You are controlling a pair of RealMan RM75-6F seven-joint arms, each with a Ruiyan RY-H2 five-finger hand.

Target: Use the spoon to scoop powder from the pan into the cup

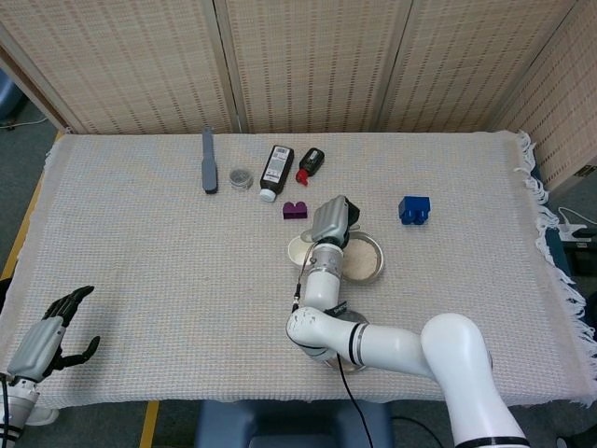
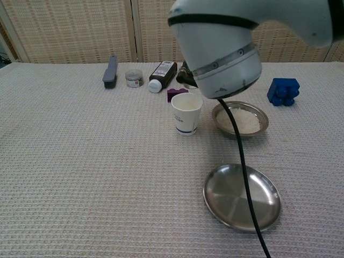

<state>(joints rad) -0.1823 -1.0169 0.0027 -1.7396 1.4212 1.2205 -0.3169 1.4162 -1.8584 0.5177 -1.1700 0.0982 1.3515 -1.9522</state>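
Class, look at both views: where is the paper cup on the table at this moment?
The paper cup stands upright near the table's middle, just left of the pan of powder and in front of the purple block. In the head view the right hand partly covers it.

Paper cup (image 2: 187,114) matt white; pan (image 2: 239,119) and plate (image 2: 242,197) shiny metal; desk (image 2: 80,161) rough woven cloth.

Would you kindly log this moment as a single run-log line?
phase: at cup | right hand: above cup, spoon in grip | pan: holds powder, beside cup | left hand: open, idle at table edge
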